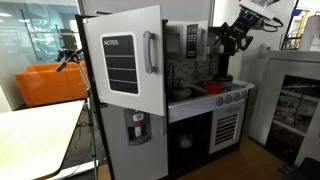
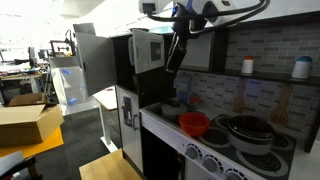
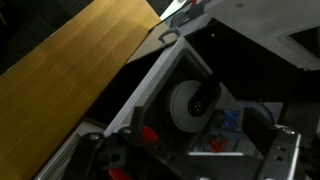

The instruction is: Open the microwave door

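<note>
The toy microwave (image 1: 187,41) sits in the upper part of the play kitchen, with a silver-grey front, a dark window and a small button panel. Its door (image 2: 148,48) shows in both exterior views; it is swung open. My gripper (image 1: 231,42) hangs above the stove top, to one side of the microwave and apart from it. It also shows in an exterior view (image 2: 176,58), close beside the microwave's edge. In the wrist view my fingers (image 3: 195,150) are spread wide with nothing between them, over a brown wooden surface and grey parts.
The large white door with the NOTES board (image 1: 122,63) stands swung out. A red bowl (image 2: 194,123) and pots (image 2: 245,132) sit on the stove top. The white oven with slatted grille (image 1: 226,128) is below. A table (image 1: 35,140) stands nearby.
</note>
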Robot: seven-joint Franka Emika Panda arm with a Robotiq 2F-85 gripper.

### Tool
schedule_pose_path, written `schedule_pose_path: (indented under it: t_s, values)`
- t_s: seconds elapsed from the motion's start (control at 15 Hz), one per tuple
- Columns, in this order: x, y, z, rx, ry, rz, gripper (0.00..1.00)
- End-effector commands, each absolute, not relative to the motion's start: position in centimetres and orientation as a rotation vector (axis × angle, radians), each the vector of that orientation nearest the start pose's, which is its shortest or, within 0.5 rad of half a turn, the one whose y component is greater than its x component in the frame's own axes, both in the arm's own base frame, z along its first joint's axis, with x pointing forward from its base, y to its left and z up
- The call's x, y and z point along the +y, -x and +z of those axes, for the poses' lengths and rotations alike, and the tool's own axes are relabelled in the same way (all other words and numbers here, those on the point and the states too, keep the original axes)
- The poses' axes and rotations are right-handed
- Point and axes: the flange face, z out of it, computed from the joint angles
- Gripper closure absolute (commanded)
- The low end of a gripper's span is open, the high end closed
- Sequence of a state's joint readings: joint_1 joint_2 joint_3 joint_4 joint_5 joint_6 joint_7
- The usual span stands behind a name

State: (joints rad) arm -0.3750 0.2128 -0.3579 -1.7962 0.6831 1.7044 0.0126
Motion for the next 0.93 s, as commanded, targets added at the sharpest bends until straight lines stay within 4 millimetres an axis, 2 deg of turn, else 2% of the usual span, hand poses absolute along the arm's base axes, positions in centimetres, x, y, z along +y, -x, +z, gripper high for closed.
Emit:
schedule_pose_path:
  t_s: [0.0, 0.33, 0.6, 0.87]
  values:
    - [-34.8, -50.0, 43.5, 0.942, 2.381, 0.111, 0.00]
    - [-32.0, -50.3, 44.4, 0.697, 2.635, 0.126, 0.00]
    - [-30.2, -49.0, 44.6, 0.534, 2.774, 0.182, 0.00]
    - [-29.4, -46.9, 44.4, 0.466, 2.829, 0.208, 0.00]
